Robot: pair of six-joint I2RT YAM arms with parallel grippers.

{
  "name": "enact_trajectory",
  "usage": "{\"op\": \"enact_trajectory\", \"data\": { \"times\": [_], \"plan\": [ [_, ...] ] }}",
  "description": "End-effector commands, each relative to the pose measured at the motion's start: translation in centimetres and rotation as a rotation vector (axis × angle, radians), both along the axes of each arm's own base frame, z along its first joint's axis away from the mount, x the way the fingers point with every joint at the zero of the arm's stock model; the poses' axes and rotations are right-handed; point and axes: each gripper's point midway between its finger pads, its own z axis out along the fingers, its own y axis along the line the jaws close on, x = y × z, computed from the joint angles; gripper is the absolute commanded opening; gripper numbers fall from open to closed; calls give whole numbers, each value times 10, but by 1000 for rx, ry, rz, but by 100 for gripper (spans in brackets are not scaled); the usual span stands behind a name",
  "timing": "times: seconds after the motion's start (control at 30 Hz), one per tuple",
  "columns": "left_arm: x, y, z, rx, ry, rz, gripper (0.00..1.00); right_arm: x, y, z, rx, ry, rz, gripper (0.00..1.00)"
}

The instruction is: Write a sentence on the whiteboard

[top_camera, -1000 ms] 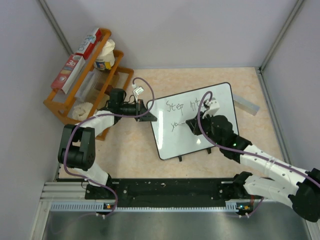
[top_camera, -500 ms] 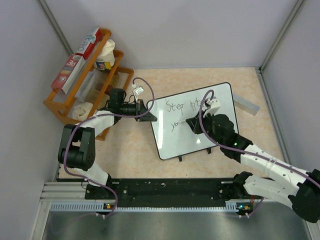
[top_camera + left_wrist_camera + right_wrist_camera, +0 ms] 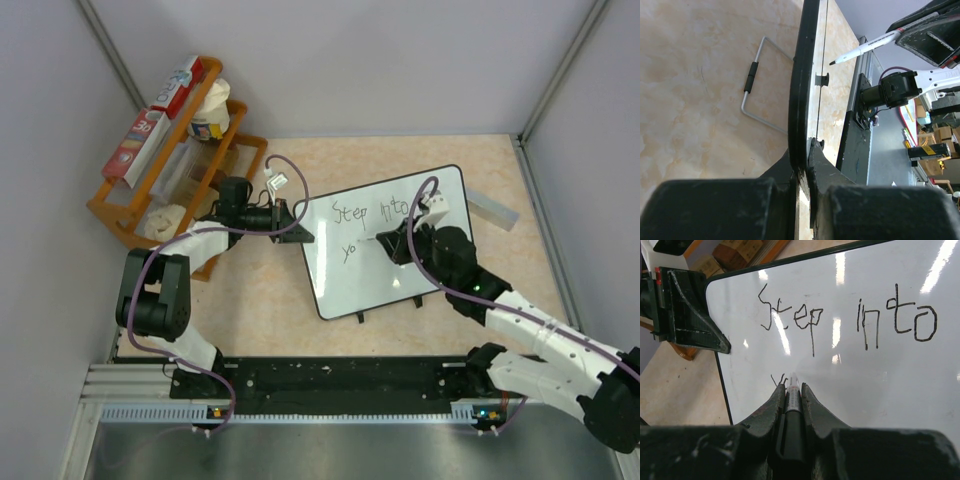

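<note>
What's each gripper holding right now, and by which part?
The left gripper clamps the whiteboard by its left rim, near the far corner. The right gripper pinches a marker by its barrel, tip pointing at the board.

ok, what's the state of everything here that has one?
Glossy white black-rimmed whiteboard: clamped at its edge by left tool.
Handwritten dark sentence: unfinished; "Step into" done, second line barely begun.
White marker pen: uncapped, gripped in right tool, tip at second line.
Left tool: shut on whiteboard.
Right tool: shut on marker pen.
</note>
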Motion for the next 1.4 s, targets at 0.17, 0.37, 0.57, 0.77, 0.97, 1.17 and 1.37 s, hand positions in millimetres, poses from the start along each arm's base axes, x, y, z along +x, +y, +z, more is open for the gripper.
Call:
{"op": "enact_trajectory", "data": {
  "times": [0.17, 0.37, 0.57, 0.77, 0.97, 1.17, 1.37],
  "plan": [
    [8, 3, -46, 151, -143, 19, 0, 8, 7, 9, 34, -14, 2, 0],
    [8, 2, -45, 149, -144, 18, 0, 9, 4, -4, 9, 11, -10, 0],
    [8, 2, -45, 150, -143, 18, 0, 5, 3, -15, -8, 31, -4, 0],
    [8, 2, -45, 149, -142, 17, 0, 2, 2, -20, -18, 42, 7, 0],
    [9, 2, -46, 149, -140, 17, 0, -3, 2, -25, -20, 55, 20, 0],
    [8, 2, -47, 150, -139, 16, 0, -7, -1, -29, -31, 65, 24, 0],
    [8, 2, -46, 149, -141, 16, 0, -6, -7, -30, -38, 63, -5, 0]
  ]
}}
